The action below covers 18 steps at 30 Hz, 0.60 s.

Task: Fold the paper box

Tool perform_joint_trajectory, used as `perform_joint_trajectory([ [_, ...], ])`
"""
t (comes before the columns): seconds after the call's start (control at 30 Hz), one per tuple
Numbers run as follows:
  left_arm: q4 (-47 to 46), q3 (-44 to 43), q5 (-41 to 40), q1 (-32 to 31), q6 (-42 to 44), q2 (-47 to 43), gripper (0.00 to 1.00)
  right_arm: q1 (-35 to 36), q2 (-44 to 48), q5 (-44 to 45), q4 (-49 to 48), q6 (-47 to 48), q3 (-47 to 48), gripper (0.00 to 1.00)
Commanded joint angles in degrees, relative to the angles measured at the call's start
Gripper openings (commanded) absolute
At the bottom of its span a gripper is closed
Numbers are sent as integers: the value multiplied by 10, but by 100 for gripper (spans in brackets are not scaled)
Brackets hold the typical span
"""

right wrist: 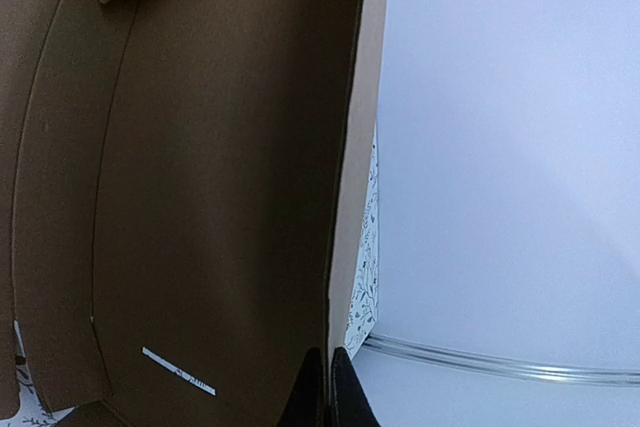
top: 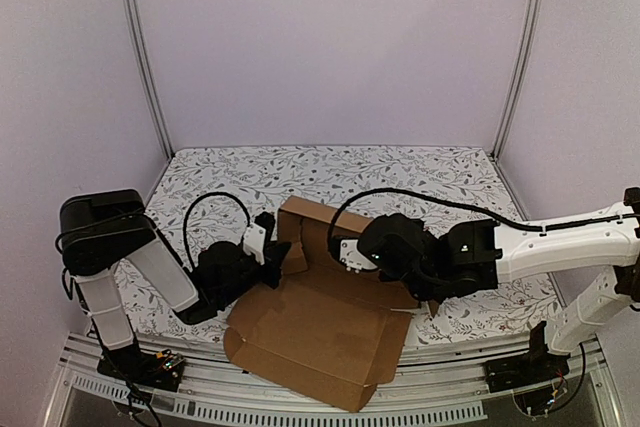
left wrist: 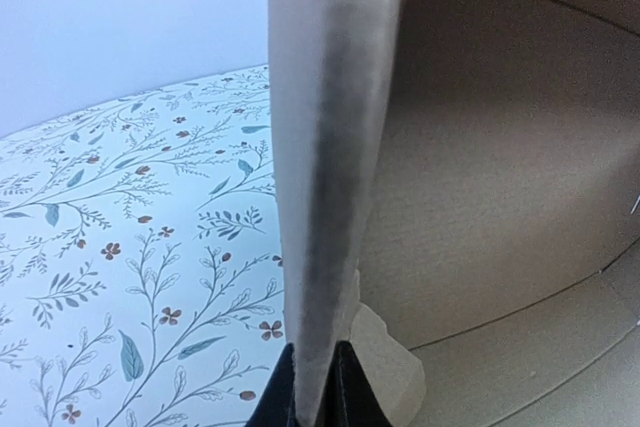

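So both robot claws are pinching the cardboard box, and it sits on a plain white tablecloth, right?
Not plain: the tablecloth has a leaf-and-flower print, clear in the left wrist view. The left claw and right claw do each pinch the cardboard box.

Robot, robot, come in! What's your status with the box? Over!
Left hand pinching an upright edge of the paper box. Right hand pinching another upright edge. Near panel flat, unfolded. No obstacle seen. Over.
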State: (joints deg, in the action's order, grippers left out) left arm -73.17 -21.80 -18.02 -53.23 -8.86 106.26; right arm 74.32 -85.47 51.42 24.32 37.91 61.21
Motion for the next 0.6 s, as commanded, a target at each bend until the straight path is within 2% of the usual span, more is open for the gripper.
perform_joint_trajectory([
  [0.0, 19, -22, 64, -8, 11, -11, 1, 3, -1, -65, 7, -16, 2, 0],
  [0.27, 54, -16, 77, -9, 1, -29, 34, 3, 1, -60, 8, -25, -2, 0],
  [0.57, 80, -4, 81, -9, -30, -34, 54, -6, 0, -63, 8, -45, -8, 0],
])
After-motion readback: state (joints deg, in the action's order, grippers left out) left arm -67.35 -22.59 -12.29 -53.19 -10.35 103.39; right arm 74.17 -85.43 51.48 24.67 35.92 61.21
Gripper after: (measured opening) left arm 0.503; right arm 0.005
